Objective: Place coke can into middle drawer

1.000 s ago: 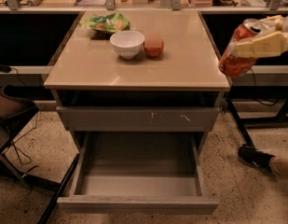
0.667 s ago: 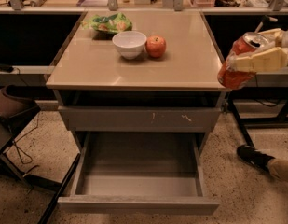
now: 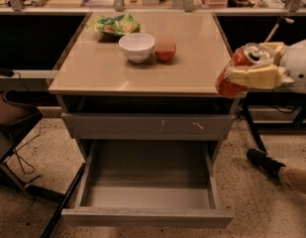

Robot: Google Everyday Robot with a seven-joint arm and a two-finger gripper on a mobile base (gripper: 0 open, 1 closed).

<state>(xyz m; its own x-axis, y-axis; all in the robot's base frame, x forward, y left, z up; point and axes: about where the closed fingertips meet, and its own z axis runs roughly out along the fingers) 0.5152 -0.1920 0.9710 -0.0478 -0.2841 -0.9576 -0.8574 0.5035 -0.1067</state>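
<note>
cabinet top (image 3: 142, 76) is filling the centre of the view. below it the middle drawer (image 3: 147, 170) is standing pulled out toward the camera, with its grey floor showing bare. just above it the scuffed drawer front (image 3: 147, 127) is sitting shut.

the gripper (image 3: 249, 68) is hanging off the right front corner of the cabinet top, well above tabletop height, so it is above and to the right of the open drawer. its pale fingers (image 3: 256, 77) are clamping the coke can (image 3: 237, 57). the can is tilting, with its silver top leaning up and to the right, and it is touching neither the cabinet nor the drawer.

a white bowl (image 3: 136, 46) and a red apple (image 3: 165, 48) are sitting near the back of the top, well apart from the can.

judgement, step in hand: carrying the can to the drawer. to do it well, the arm should be coming leftward and forward of the scuffed front before it is lowering, so the can is clearing the tabletop edge. it should be righting the can over the middle of the drawer floor and letting go only once the base is resting flat. the drawer looks shallow and the tilt is inviting a roll.
</note>
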